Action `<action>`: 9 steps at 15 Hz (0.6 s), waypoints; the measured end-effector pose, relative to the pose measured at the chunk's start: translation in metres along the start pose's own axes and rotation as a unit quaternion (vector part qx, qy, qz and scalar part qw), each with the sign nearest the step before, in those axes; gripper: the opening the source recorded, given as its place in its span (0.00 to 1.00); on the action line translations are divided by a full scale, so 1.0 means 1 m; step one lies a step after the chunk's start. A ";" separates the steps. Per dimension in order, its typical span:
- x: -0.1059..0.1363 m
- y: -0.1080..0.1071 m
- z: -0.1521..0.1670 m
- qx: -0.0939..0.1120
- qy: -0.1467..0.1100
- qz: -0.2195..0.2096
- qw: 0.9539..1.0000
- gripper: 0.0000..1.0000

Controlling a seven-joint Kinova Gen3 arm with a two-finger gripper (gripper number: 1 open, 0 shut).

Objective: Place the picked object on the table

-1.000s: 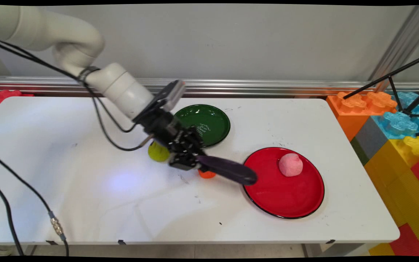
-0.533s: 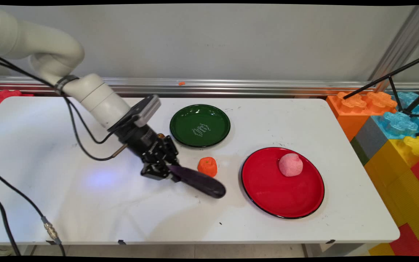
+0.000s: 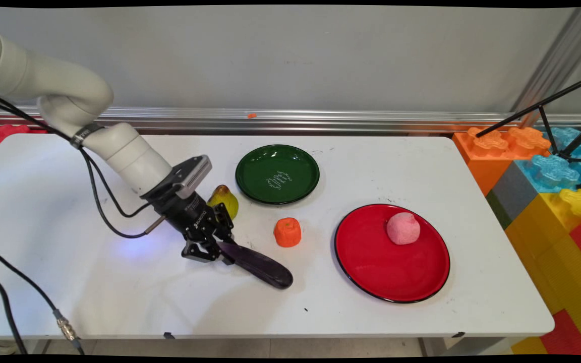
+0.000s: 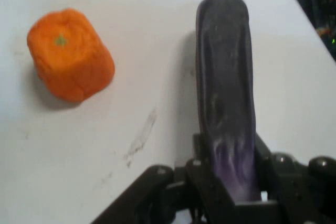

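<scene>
My gripper (image 3: pixel 220 250) (image 4: pixel 231 182) is shut on one end of a long dark purple eggplant (image 3: pixel 260 264) (image 4: pixel 226 93). The eggplant sticks out to the right, low over the white table (image 3: pixel 119 292); whether it touches the surface is unclear. An orange toy fruit (image 3: pixel 287 232) (image 4: pixel 70 54) stands on the table just right of the gripper. A yellow-green pear (image 3: pixel 224 199) sits right behind the gripper's linkage.
A green plate (image 3: pixel 277 173) lies behind the pear. Further right, a red plate (image 3: pixel 371 262) holds a pink fruit (image 3: pixel 403 228). Big coloured blocks (image 3: pixel 547 181) and a black tripod (image 3: pixel 563 116) stand past the table's right end. Black cables (image 3: pixel 8 282) hang at the left.
The arm has swung left and toward the table's near side, carrying the eggplant away from the red plate. The pear and orange fruit are now uncovered.
</scene>
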 end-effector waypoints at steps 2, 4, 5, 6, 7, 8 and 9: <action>-0.004 -0.002 0.005 0.003 -0.001 0.003 1.000 0.00; -0.006 -0.003 0.009 0.004 -0.001 0.006 1.000 0.00; -0.006 -0.004 0.010 0.005 -0.001 0.007 1.000 0.00; -0.006 -0.005 0.012 0.006 0.000 0.008 1.000 0.00; -0.006 -0.006 0.013 0.007 0.001 0.009 1.000 0.00; -0.006 -0.006 0.014 0.006 0.002 0.010 1.000 1.00; -0.005 -0.007 0.014 0.006 0.003 0.012 1.000 1.00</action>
